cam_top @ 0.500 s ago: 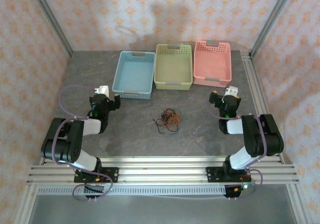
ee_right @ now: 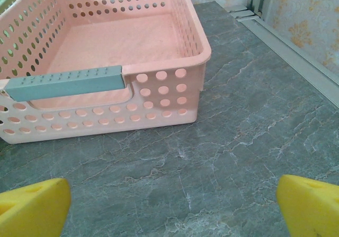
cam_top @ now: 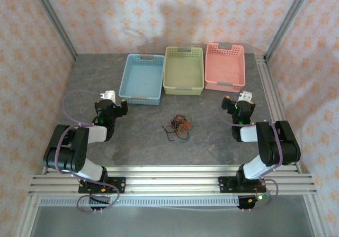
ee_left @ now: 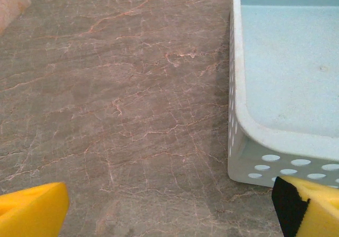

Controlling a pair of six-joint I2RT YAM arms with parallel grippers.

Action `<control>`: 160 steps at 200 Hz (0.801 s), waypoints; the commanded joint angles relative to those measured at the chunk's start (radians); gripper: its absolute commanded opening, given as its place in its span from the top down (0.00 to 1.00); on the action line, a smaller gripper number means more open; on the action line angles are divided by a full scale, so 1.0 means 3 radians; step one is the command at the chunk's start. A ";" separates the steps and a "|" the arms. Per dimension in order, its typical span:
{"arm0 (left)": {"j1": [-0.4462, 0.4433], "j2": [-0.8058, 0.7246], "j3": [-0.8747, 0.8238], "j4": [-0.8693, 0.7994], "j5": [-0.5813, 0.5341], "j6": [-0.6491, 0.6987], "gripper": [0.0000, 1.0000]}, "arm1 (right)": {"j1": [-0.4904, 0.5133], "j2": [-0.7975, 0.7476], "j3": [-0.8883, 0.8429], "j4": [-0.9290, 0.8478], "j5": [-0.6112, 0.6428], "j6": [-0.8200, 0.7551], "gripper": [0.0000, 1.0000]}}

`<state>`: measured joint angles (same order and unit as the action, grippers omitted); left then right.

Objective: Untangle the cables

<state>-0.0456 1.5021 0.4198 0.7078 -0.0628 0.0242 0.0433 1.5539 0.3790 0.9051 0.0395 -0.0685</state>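
Nothing has shifted since the earlier frame; both arms and the cables (cam_top: 178, 126) keep their places. Cables: one small tangle of black, orange-red and brown wire on the table (cam_top: 143, 142), on the near side of the green basket (cam_top: 184, 70), apart from it. Left pincer (ee_left: 170, 208): yellow fingers wide apart, by the blue basket (ee_left: 286, 78) left of the green one. Right pincer (ee_right: 170, 205): fingers wide apart, facing the pink basket (ee_right: 106, 62) right of the green one.
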 commanded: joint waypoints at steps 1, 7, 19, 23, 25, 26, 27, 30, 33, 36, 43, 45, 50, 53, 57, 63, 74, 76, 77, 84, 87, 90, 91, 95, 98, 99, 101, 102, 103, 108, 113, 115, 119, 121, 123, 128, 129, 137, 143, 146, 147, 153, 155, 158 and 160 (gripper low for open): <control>0.0016 -0.0014 0.0037 0.0095 -0.0016 -0.0018 0.00 | 0.0014 -0.0005 -0.0029 0.0092 -0.0021 -0.0038 0.01; 0.0016 -0.0014 0.0038 0.0095 -0.0015 -0.0018 0.00 | 0.0014 -0.0004 -0.0029 0.0092 -0.0024 -0.0037 0.01; 0.0015 -0.0016 0.0039 0.0095 -0.0015 -0.0017 0.00 | 0.0014 -0.0006 -0.0030 0.0092 -0.0024 -0.0038 0.01; 0.0017 -0.0017 0.0038 0.0095 -0.0014 -0.0017 0.00 | 0.0014 -0.0006 -0.0031 0.0092 -0.0024 -0.0038 0.01; 0.0016 -0.0016 0.0037 0.0095 -0.0014 -0.0015 0.00 | 0.0014 -0.0008 -0.0031 0.0088 -0.0022 -0.0039 0.01; 0.0015 -0.0016 0.0040 0.0095 -0.0012 -0.0017 0.00 | 0.0014 -0.0006 -0.0031 0.0090 -0.0023 -0.0038 0.01; 0.0014 -0.0016 0.0036 0.0095 -0.0014 -0.0016 0.00 | 0.0017 -0.0006 -0.0031 0.0091 -0.0024 -0.0038 0.01; 0.0017 -0.0016 0.0037 0.0095 -0.0013 -0.0015 0.00 | 0.0015 -0.0005 -0.0031 0.0092 -0.0024 -0.0038 0.01; 0.0017 -0.0016 0.0037 0.0095 -0.0015 -0.0019 0.00 | 0.0019 -0.0005 -0.0031 0.0095 -0.0024 -0.0038 0.01; 0.0017 -0.0016 0.0037 0.0095 -0.0014 -0.0019 0.00 | 0.0015 -0.0007 -0.0031 0.0092 -0.0024 -0.0038 0.01; 0.0014 -0.0016 0.0037 0.0095 -0.0013 -0.0018 0.00 | 0.0019 -0.0009 -0.0034 0.0097 -0.0020 -0.0038 0.01; 0.0016 -0.0016 0.0037 0.0095 -0.0011 -0.0018 0.00 | 0.0019 -0.0006 -0.0032 0.0100 -0.0019 -0.0038 0.01; 0.0014 -0.0016 0.0037 0.0095 -0.0013 -0.0019 0.00 | 0.0019 -0.0006 -0.0036 0.0105 -0.0012 -0.0038 0.01; 0.0014 -0.0016 0.0037 0.0095 -0.0014 -0.0015 0.00 | 0.0019 -0.0006 -0.0041 0.0110 -0.0014 -0.0038 0.01; 0.0014 -0.0017 0.0037 0.0095 -0.0014 -0.0018 0.00 | 0.0019 -0.0008 -0.0041 0.0112 -0.0014 -0.0038 0.01; 0.0014 -0.0016 0.0037 0.0095 -0.0012 -0.0016 0.00 | 0.0022 -0.0007 -0.0037 0.0110 -0.0023 -0.0043 0.01; 0.0015 -0.0016 0.0040 0.0095 -0.0011 -0.0015 0.00 | 0.0019 -0.0005 -0.0036 0.0103 -0.0024 -0.0043 0.01; 0.0014 -0.0016 0.0038 0.0095 -0.0015 -0.0016 0.00 | 0.0019 -0.0008 -0.0036 0.0106 -0.0024 -0.0044 0.01; 0.0014 -0.0016 0.0038 0.0095 -0.0015 -0.0015 0.00 | 0.0019 -0.0006 -0.0031 0.0104 -0.0024 -0.0043 0.01; 0.0014 -0.0017 0.0037 0.0095 -0.0007 -0.0018 0.00 | 0.0019 -0.0001 -0.0027 0.0091 -0.0037 -0.0043 0.01; 0.0014 -0.0016 0.0037 0.0095 -0.0010 -0.0017 0.00 | 0.0019 0.0000 -0.0026 0.0085 -0.0039 -0.0043 0.01; 0.0014 -0.0016 0.0037 0.0091 -0.0008 -0.0019 0.00 | 0.0018 -0.0005 -0.0026 0.0082 -0.0040 -0.0038 0.01; 0.0014 -0.0016 0.0037 0.0093 -0.0009 -0.0019 0.00 | 0.0021 -0.0007 -0.0026 0.0082 -0.0040 -0.0038 0.01; 0.0014 -0.0020 0.0037 0.0095 -0.0011 -0.0020 0.00 | 0.0019 -0.0005 -0.0026 0.0081 -0.0040 -0.0038 0.01; 0.0015 -0.0017 0.0037 0.0095 -0.0007 -0.0019 0.00 | 0.0019 -0.0001 -0.0026 0.0080 -0.0040 -0.0039 0.01; 0.0015 -0.0017 0.0040 0.0095 -0.0007 -0.0019 0.00 | 0.0019 -0.0001 -0.0026 0.0081 -0.0040 -0.0038 0.01; 0.0014 -0.0016 0.0038 0.0095 -0.0007 -0.0019 0.00 | 0.0019 -0.0005 -0.0026 0.0084 -0.0040 -0.0038 0.01; 0.0014 -0.0016 0.0038 0.0095 -0.0009 -0.0022 0.00 | 0.0017 -0.0005 -0.0026 0.0086 -0.0040 -0.0038 0.01; 0.0016 -0.0016 0.0038 0.0095 -0.0007 -0.0021 0.00 | 0.0018 -0.0005 -0.0026 0.0086 -0.0040 -0.0040 0.01; 0.0014 -0.0016 0.0040 0.0094 -0.0008 -0.0019 0.00 | 0.0022 -0.0005 -0.0026 0.0082 -0.0039 -0.0038 0.01; 0.0014 -0.0016 0.0038 0.0095 -0.0011 -0.0024 0.00 | 0.0019 -0.0005 -0.0026 0.0086 -0.0039 -0.0037 0.01; 0.0014 -0.0016 0.0037 0.0095 -0.0011 -0.0022 0.00 | 0.0019 -0.0003 -0.0026 0.0083 -0.0040 -0.0037 0.01; 0.0014 -0.0016 0.0037 0.0091 -0.0011 -0.0020 0.00 | 0.0019 -0.0003 -0.0026 0.0082 -0.0037 -0.0038 0.01; 0.0014 -0.0016 0.0037 0.0094 -0.0011 -0.0022 0.00 | 0.0015 -0.0007 -0.0026 0.0082 -0.0039 -0.0038 0.01; 0.0014 -0.0016 0.0037 0.0091 -0.0011 -0.0020 0.00 | 0.0014 -0.0004 -0.0026 0.0086 -0.0037 -0.0038 0.01; 0.0017 -0.0019 0.0037 0.0094 -0.0009 -0.0024 0.00 | 0.0017 -0.0003 -0.0025 0.0082 -0.0039 -0.0035 0.01; 0.0018 -0.0018 0.0037 0.0095 -0.0010 -0.0024 0.00 | 0.0015 -0.0001 -0.0026 0.0082 -0.0037 -0.0036 0.01; 0.0014 -0.0016 0.0038 0.0093 -0.0010 -0.0021 0.00 | 0.0015 -0.0003 -0.0026 0.0086 -0.0040 -0.0038 0.01; 0.0014 -0.0016 0.0037 0.0091 -0.0007 -0.0020 0.00 | 0.0015 -0.0002 -0.0026 0.0084 -0.0040 -0.0037 0.01; 0.0014 -0.0016 0.0037 0.0092 -0.0009 -0.0019 0.00 | 0.0014 -0.0005 -0.0023 0.0087 -0.0024 -0.0031 0.01; 0.0014 -0.0016 0.0037 0.0091 -0.0010 -0.0019 0.00 | 0.0014 -0.0005 -0.0022 0.0084 -0.0016 -0.0029 0.01; 0.0014 -0.0017 0.0037 0.0094 -0.0011 -0.0021 0.00 | 0.0014 -0.0001 -0.0012 0.0070 0.0042 -0.0011 0.01; 0.0014 -0.0016 0.0037 0.0092 -0.0009 -0.0021 0.00 | 0.0014 0.0000 -0.0002 0.0060 0.0059 -0.0001 0.01; 0.0014 -0.0016 0.0037 0.0090 -0.0011 -0.0021 0.00 | 0.0014 0.0001 0.0005 0.0038 0.0075 0.0009 0.01; 0.0014 -0.0016 0.0037 0.0094 -0.0011 -0.0021 0.00 | 0.0012 0.0002 0.0009 0.0030 0.0081 0.0012 0.01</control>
<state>-0.0456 1.5021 0.4202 0.7078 -0.0628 0.0242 0.0433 1.5539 0.3790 0.9051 0.0372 -0.0681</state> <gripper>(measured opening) 0.998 0.993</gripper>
